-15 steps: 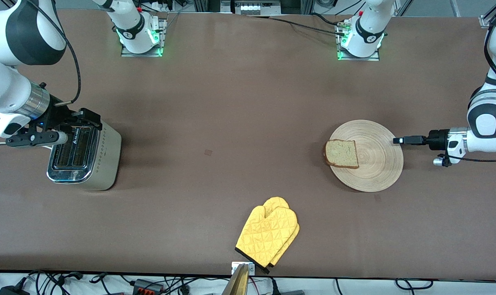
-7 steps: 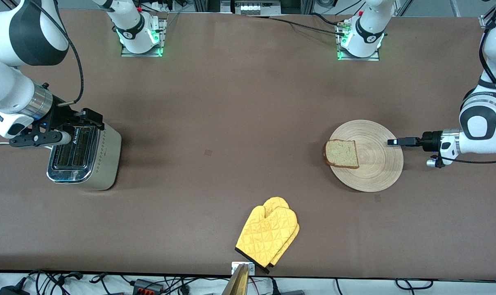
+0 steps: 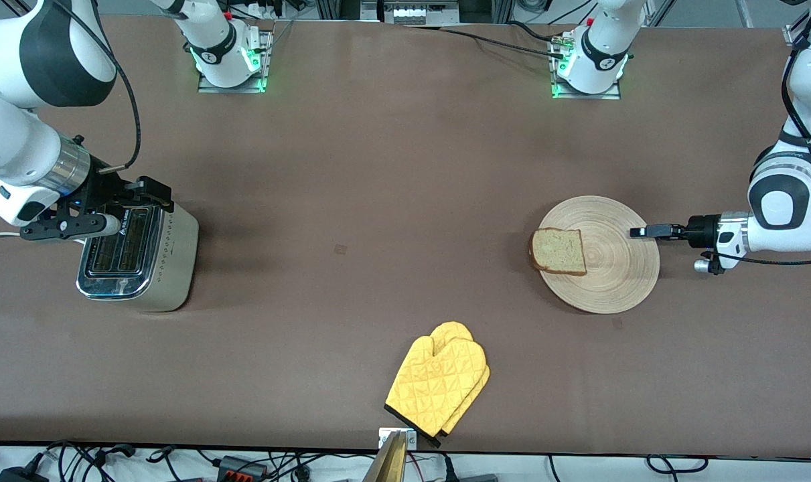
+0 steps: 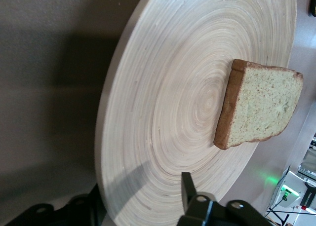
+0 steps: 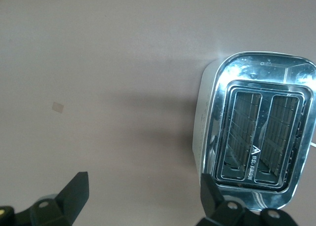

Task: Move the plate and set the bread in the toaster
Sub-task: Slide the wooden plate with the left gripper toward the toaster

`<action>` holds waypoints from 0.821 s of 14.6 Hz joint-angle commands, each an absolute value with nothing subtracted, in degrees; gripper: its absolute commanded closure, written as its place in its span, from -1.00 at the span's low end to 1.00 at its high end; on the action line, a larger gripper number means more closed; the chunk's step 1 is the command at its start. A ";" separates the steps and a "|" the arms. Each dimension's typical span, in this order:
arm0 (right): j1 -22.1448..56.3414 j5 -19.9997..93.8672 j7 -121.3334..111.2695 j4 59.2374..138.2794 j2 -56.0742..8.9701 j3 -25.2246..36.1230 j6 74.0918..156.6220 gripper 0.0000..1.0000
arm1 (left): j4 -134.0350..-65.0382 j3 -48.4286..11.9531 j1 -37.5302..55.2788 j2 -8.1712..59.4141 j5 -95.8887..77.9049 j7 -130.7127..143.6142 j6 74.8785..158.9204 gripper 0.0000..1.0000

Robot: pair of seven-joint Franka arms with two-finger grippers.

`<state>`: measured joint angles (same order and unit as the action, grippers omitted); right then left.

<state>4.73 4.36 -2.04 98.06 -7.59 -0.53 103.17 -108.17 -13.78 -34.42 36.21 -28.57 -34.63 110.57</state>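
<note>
The round wooden plate lies toward the left arm's end of the table, with the bread on the side of it that faces the toaster. My left gripper reaches in aslant at the plate's rim and is open. In the left wrist view one finger stands over the plate, the other is under the rim, and the bread lies ahead. The toaster stands at the right arm's end. My right gripper hovers open over its top edge, empty; both slots of the toaster show.
A pair of yellow oven mitts lies near the table's front edge, nearer to the front camera than both plate and toaster. Bare brown table stretches between the toaster and the plate. A white cord runs off from the toaster.
My left gripper has slid toward the plate, so that its tip now reaches over the rim, and its jaws have narrowed. The right gripper has barely shifted above the toaster.
</note>
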 commanded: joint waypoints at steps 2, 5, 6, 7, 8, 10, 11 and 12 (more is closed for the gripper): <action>5.01 5.10 -1.49 97.38 -7.82 -0.53 102.39 -1.00 | -107.75 -14.33 -34.80 36.12 -30.15 -39.62 108.81 0.54; 7.63 6.50 -1.50 97.21 -8.26 -0.53 103.18 -1.00 | -107.14 -14.41 -35.16 37.09 -30.23 -41.66 106.44 0.97; 7.82 6.68 -1.49 97.21 -8.17 -0.53 103.10 -1.00 | -106.79 -14.41 -34.98 37.09 -30.23 -41.40 105.83 0.98; 7.91 6.85 -1.49 97.47 -8.43 -0.61 103.10 -1.00 | -106.27 -14.41 -34.81 37.09 -30.41 -41.31 105.21 0.99; 8.17 6.86 -1.49 97.38 -8.52 -0.53 103.18 -1.00 | -105.30 -14.41 -34.54 37.18 -31.37 -41.31 104.07 0.99; 8.70 6.85 -1.49 97.29 -8.96 -0.53 103.18 -1.00 | -103.20 -14.41 -33.49 38.40 -33.82 -41.40 100.30 0.99; 8.96 6.86 -1.49 97.21 -8.96 -0.61 103.18 -1.00 | -102.23 -14.41 -32.62 39.02 -34.88 -41.40 98.28 0.99; 9.83 6.77 -1.41 97.21 -8.96 -0.53 103.18 -1.00 | -101.52 -14.41 -32.17 39.55 -36.46 -41.31 97.04 0.99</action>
<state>8.59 6.13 -1.95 98.07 -8.45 -0.70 103.18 -104.94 -14.23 -33.48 37.26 -33.07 -40.33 101.10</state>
